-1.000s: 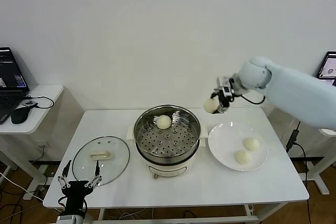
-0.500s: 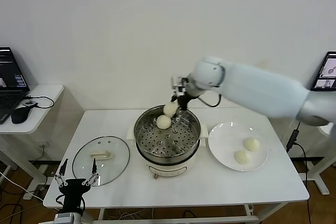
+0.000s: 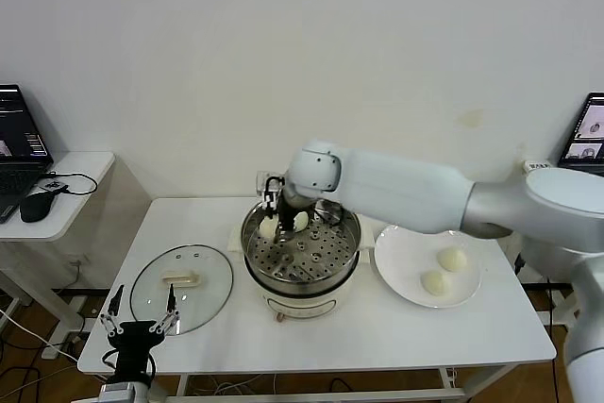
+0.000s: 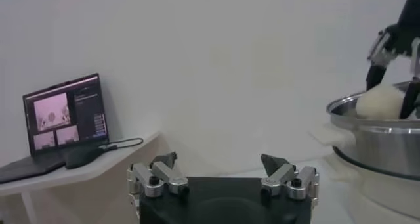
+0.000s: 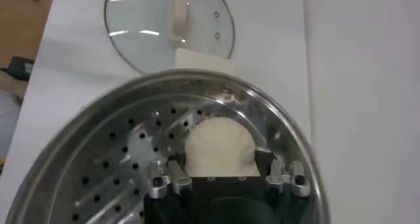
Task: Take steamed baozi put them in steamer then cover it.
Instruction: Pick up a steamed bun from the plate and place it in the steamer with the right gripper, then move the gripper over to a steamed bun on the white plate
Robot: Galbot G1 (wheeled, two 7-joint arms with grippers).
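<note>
The steamer stood at the middle of the white surface, its steel rim open to the top and its perforated tray mostly bare toward the near side. The cover lay flat on the surface to the robot's left of the steamer, apart from it and near the front left edge. A white plate sat just beside the steamer on the robot's right, carrying two steamed baozi near its right half, the rest of the plate bare. The front strip of the surface before the steamer and plate lay open.

The right arm reached across from the right, over the plate and the steamer's far rim, with its right end effector pointed down inside the pot at the far left part of the tray. Its fingers pinched a held baozi, the bun filling the gap between them close to the steel wall. Another bun sat on the tray just beside it.

The left end effector hung low at the front left corner of the surface, just before the cover's near rim, its fingers spread wide with nothing between them. A side desk with a laptop and mouse stood well apart at the left
</note>
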